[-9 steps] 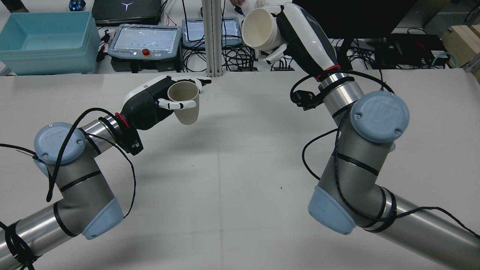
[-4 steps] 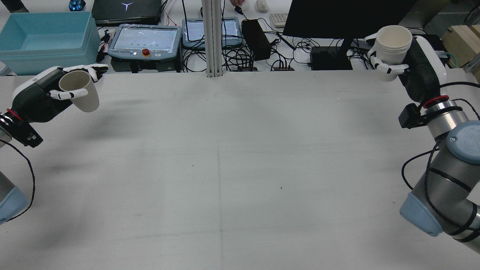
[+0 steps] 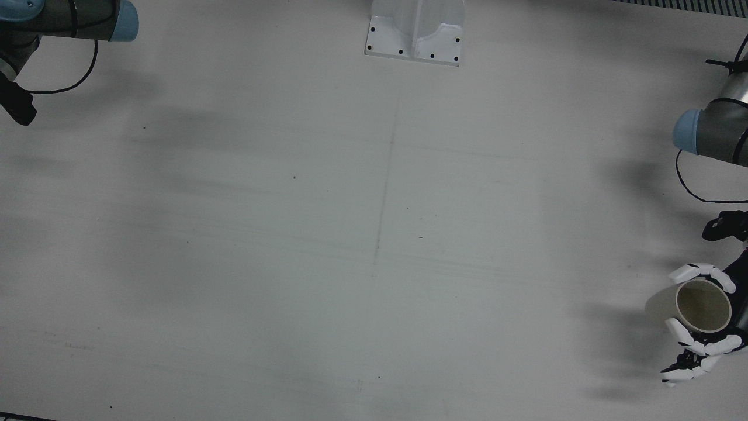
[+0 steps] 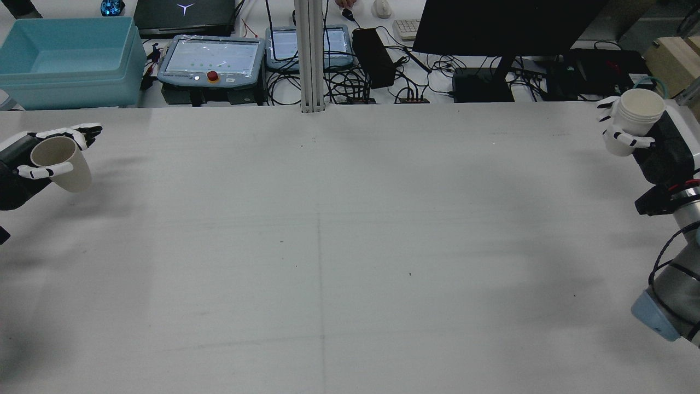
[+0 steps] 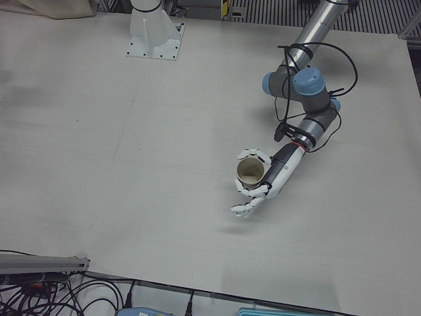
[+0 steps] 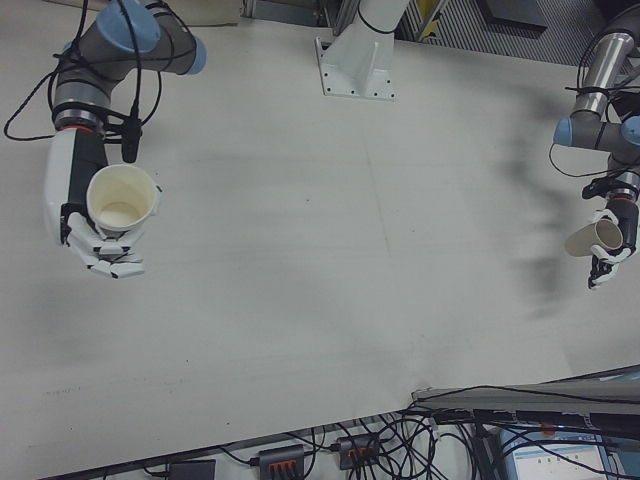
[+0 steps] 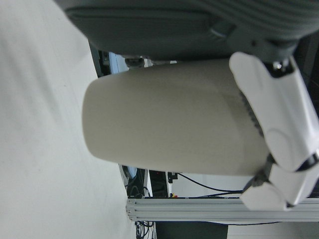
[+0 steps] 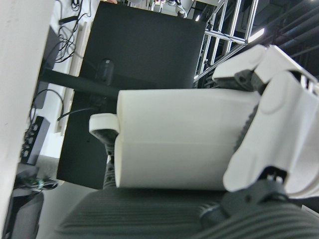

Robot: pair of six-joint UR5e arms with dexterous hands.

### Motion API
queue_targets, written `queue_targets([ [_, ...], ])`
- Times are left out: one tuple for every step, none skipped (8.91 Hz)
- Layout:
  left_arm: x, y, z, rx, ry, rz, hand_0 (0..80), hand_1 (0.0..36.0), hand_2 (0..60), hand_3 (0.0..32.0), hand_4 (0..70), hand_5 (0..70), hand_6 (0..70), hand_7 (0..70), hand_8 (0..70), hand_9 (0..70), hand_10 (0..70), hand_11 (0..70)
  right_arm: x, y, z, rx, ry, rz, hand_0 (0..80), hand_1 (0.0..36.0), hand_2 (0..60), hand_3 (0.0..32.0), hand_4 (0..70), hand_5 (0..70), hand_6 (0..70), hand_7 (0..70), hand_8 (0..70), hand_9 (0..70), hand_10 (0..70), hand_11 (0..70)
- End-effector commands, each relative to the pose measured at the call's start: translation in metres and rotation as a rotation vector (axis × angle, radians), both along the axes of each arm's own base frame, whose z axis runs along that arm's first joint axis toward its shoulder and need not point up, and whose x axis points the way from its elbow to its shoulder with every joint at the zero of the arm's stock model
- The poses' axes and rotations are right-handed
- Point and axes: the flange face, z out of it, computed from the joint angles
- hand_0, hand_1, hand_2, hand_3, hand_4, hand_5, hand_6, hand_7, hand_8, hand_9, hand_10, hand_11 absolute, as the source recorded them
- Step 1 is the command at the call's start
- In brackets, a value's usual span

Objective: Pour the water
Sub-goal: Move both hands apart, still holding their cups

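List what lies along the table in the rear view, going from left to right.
left hand → beige cup it holds → bare table → white cup → right hand holding it.

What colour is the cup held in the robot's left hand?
Beige; the cup in the left hand shows best in the left-front view.

Pale table [image 4: 350,246], cluttered bench [image 4: 383,65] behind

Matt, seemingly paper beige cup [image 4: 61,164]; smooth white cup [image 4: 633,121]; matt table [image 4: 350,246].
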Motion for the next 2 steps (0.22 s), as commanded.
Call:
queue_targets([
  [-0.017, 0.019, 0.096, 0.007, -0.04, -0.067, 40.1, 35.4, 60.0, 0.0, 42.4, 70.0, 9.7, 22.9, 8.1, 13.4, 3.8, 6.6, 0.015, 0.026, 0.122, -0.096, 0.034, -0.01, 48.2, 28.0, 60.0, 0.0, 25.8, 56.6, 33.8, 31.9, 35.2, 46.5, 51.5, 70.0],
  [-0.017, 0.019, 0.103, 0.051, -0.073, -0.086, 40.7, 35.8, 60.0, 0.0, 42.4, 70.0, 10.1, 22.5, 8.5, 13.6, 3.9, 6.7, 0.02, 0.032, 0.144, -0.102, 0.034, -0.007, 48.2, 28.1, 60.0, 0.0, 24.6, 55.6, 33.0, 30.9, 34.5, 45.5, 50.7, 70.0],
])
